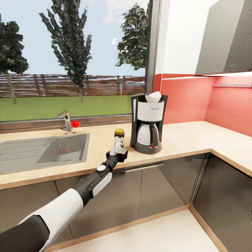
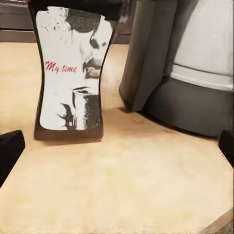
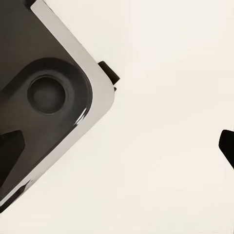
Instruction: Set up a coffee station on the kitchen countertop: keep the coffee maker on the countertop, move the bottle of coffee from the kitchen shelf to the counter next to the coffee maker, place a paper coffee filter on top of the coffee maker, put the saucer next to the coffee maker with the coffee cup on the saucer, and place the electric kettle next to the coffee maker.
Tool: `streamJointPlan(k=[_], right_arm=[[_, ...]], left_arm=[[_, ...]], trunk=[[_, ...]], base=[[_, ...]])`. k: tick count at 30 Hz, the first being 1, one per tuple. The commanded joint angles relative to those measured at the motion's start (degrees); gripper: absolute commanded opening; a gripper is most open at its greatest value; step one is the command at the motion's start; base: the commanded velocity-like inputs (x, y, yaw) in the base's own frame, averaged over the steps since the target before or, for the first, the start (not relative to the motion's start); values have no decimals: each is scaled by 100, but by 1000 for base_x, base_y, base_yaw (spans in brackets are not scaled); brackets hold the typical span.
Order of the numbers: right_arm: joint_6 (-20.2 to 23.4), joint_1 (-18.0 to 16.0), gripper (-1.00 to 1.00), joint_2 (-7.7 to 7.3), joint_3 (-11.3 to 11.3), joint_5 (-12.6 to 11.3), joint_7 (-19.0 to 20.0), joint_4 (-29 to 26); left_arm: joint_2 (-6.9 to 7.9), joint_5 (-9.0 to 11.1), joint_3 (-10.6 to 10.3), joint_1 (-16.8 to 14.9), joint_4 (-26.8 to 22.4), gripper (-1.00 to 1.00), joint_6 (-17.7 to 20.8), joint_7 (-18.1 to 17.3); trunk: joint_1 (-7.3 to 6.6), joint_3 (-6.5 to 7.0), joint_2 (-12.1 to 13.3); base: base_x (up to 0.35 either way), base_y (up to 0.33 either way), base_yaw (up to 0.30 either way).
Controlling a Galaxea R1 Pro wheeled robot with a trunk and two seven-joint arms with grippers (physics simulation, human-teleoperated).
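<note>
Light-wood counter [image 1: 182,138]: runs under the window and turns along the red wall, over grey cabinet fronts.
Coffee maker [image 1: 147,123]: stands upright on the counter, black with a white front panel, pale carafe and a red switch at its base; in the left wrist view its grey base [image 2: 185,73] sits just beside the jar.
Paper coffee filter [image 1: 154,96]: white, folded, resting on top of the coffee maker.
Bottle of coffee [image 1: 119,136]: upright on the counter just left of the coffee maker, yellow lid up; in the left wrist view its pale label [image 2: 70,73] reads "My time".
Left tool [image 1: 118,144]: reaches over the counter edge at the jar; its dark fingertips [image 2: 9,151] sit wide apart at the view's edges, clear of the jar, so it is open and holds nothing.
Right tool [image 3: 117,156]: fingertips spread wide over a pale floor, gripping nothing, beside a dark, grey-edged part.
Sink [image 1: 42,150]: steel basin set in the counter left of the jar, with a tap [image 1: 66,122] behind it.
</note>
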Motion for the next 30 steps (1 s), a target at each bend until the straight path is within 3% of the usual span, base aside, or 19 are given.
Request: streamJointPlan(k=[1,18,30], right_arm=[[-14,-5,100,-3,-48,17,27,7],[-14,-5,100,-3,-45,17,27,7],[-17,-5,100,-3,-38,16,27,-1]], left_arm=[[4,60,-44,-10,-1,100,-38,45],[-4,60,44,-10,-119,100,-38,34],[-5,60,-46,112,-1187,100,-38,-46]], trunk=[[-2,-6,-4],[-2,-6,-4],[-2,-6,-4]], base=[[-163,0,0],[-118,0,0],[-1,0,0]])
